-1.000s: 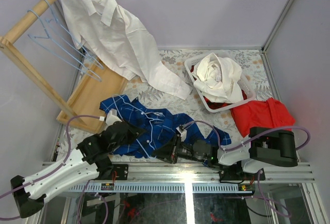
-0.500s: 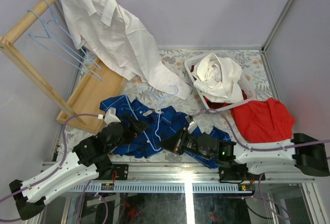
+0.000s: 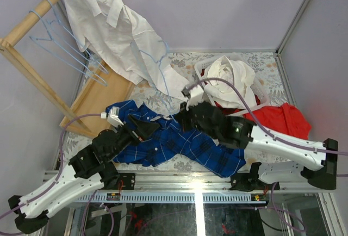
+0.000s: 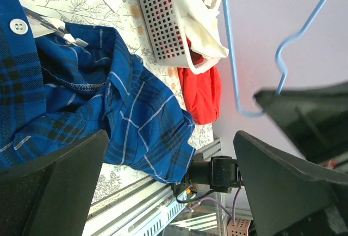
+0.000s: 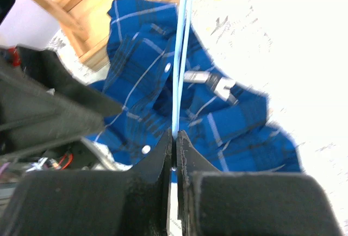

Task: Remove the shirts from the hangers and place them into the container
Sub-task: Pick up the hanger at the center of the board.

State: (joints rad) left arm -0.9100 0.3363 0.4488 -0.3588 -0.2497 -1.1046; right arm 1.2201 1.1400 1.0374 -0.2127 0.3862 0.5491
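Right pincer (image 5: 174,135) has pulled the hanger (image 5: 178,67) clear of the blue shirt (image 3: 179,144).

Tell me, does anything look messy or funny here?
Yes. The blue shirt lies crumpled on the table, not in the basket. A bundled white shirt bulges over the basket's rim. The hanging white shirt droops off the wooden rack, its sleeve trailing onto the table.
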